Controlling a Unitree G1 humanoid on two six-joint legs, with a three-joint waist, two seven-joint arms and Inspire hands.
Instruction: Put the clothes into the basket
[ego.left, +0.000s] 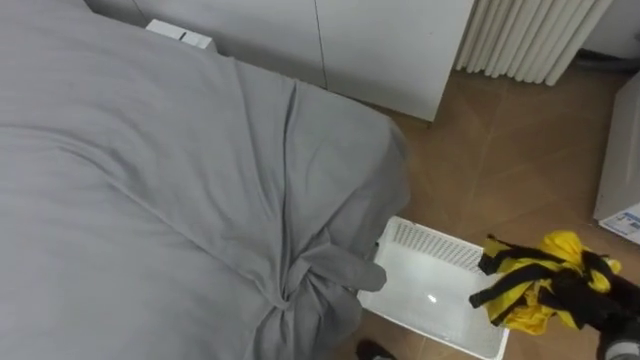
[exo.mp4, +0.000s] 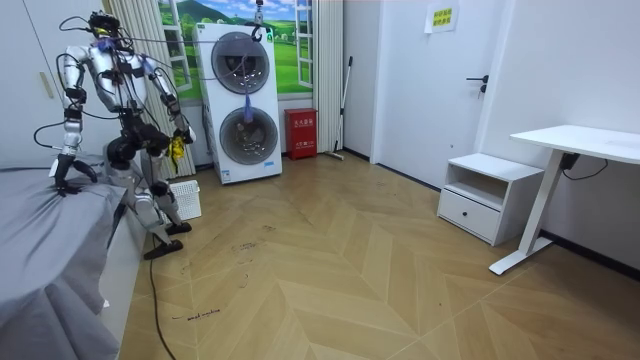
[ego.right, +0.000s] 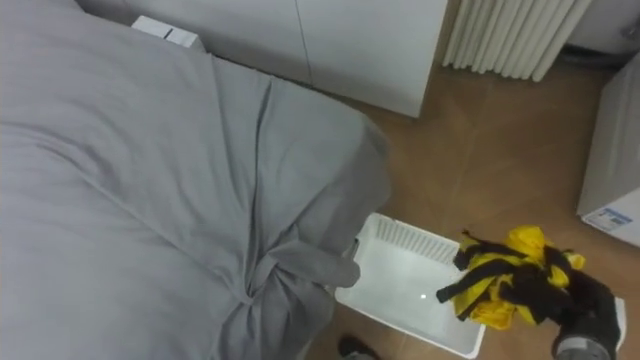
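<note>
The robot's right hand (ego.right: 588, 312), at the lower right of the frame, is clamped on a crumpled yellow-and-black garment (ego.right: 505, 285), held in the air over the right end of a white laundry basket (ego.right: 400, 240) that sits on the wooden floor (ego.right: 470, 150) at the foot of a bed draped in a grey bedsheet (ego.right: 130, 180), one knotted corner of the sheet hanging just beside the basket's left rim. In the room view the robot stands between the bed and the basket, its left hand (exo.mp4: 68, 172) resting on the sheet at the frame's left edge, the fingers too small to read; stacked washing machines (exo.mp4: 243, 100) stand behind it.
</note>
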